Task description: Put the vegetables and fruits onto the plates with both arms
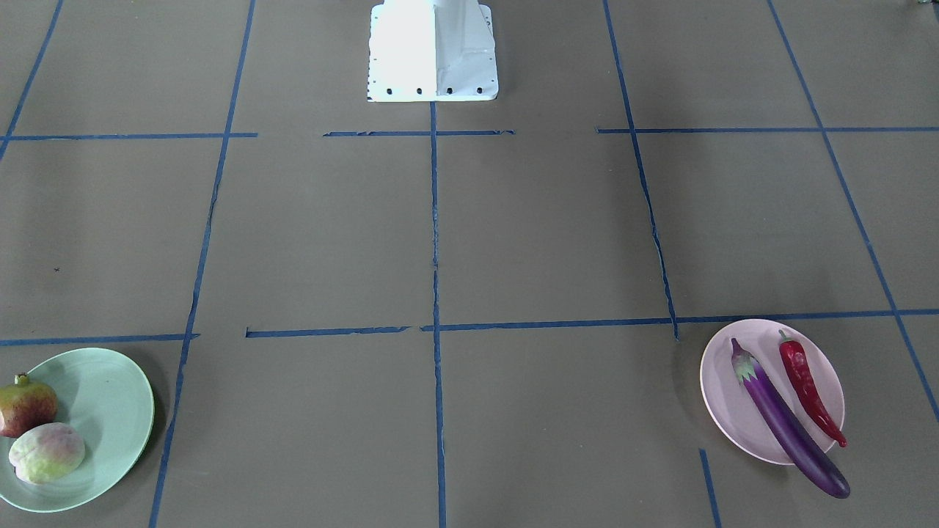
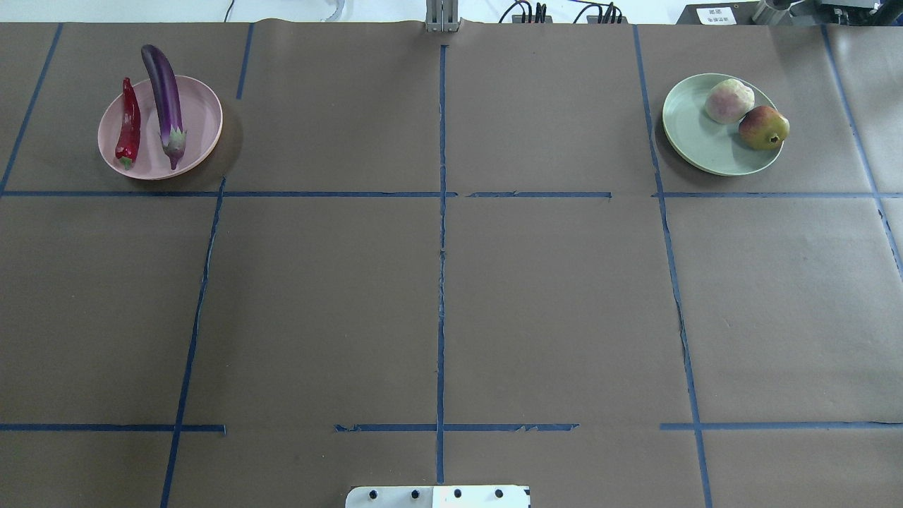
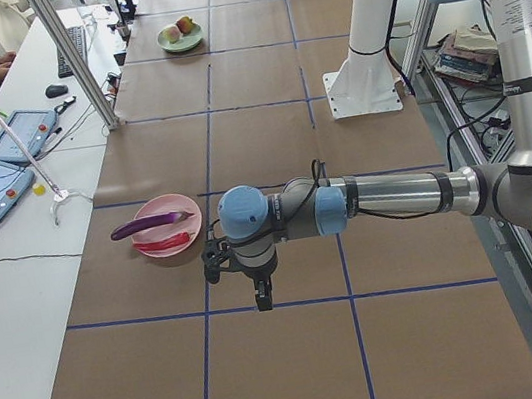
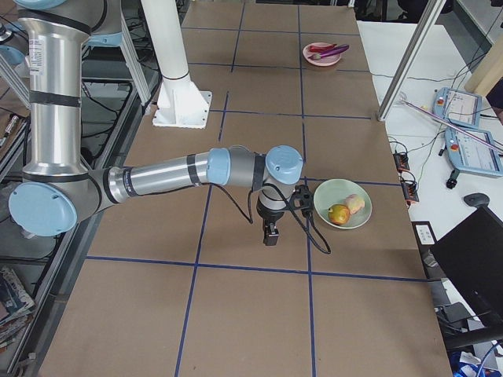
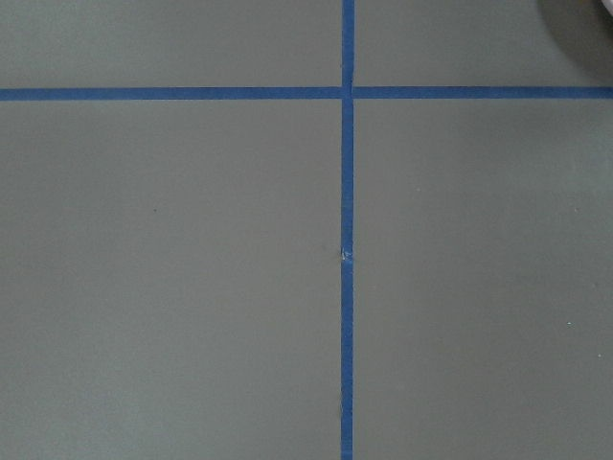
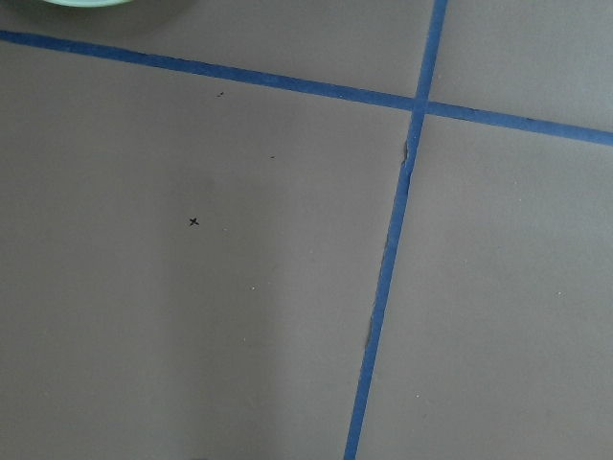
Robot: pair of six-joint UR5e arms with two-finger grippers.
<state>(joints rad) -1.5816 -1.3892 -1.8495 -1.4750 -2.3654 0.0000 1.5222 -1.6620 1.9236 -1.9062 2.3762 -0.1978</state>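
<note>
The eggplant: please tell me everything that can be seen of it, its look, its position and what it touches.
The eggplant is long, slim and glossy purple, like smooth plastic, with a pale stem cap streaked in purple. It lies flat across the pink plate, with the cap end over the plate and pointing toward the robot. The rounded tip hangs out past the rim on the operators' side. A red chili lies alongside it, roughly parallel.

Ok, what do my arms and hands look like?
Both match: the left arm and right arm are silver-grey tubes with light-blue joint caps; black cables loop at the wrists above the small black left hand and right hand.
</note>
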